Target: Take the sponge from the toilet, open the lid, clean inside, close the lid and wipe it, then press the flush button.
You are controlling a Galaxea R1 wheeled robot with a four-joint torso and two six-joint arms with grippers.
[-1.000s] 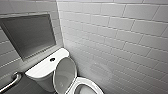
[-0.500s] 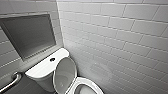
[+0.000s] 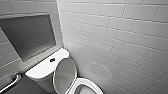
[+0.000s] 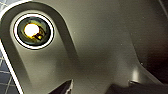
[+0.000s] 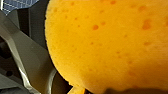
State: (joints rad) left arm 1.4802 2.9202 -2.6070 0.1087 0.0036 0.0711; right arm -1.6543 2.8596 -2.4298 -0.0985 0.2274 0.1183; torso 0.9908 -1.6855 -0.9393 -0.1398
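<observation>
The white toilet (image 3: 42, 72) stands in the corner in the head view, its lid (image 3: 64, 75) raised against the tank and the bowl rim (image 3: 86, 86) showing below it. The small dark flush button (image 3: 52, 60) sits in the middle of the tank top. The orange sponge (image 5: 107, 42) looms large and very close in the right wrist view, held in my right gripper. In the left wrist view my left gripper (image 4: 101, 87) stands open, its dark tips wide apart with nothing between them, in front of my own grey body.
A white tiled wall (image 3: 115, 40) runs close along the toilet's right side. A dark recessed panel (image 3: 27, 35) is set in the wall behind the tank. A metal grab bar (image 3: 11, 82) is at the lower left.
</observation>
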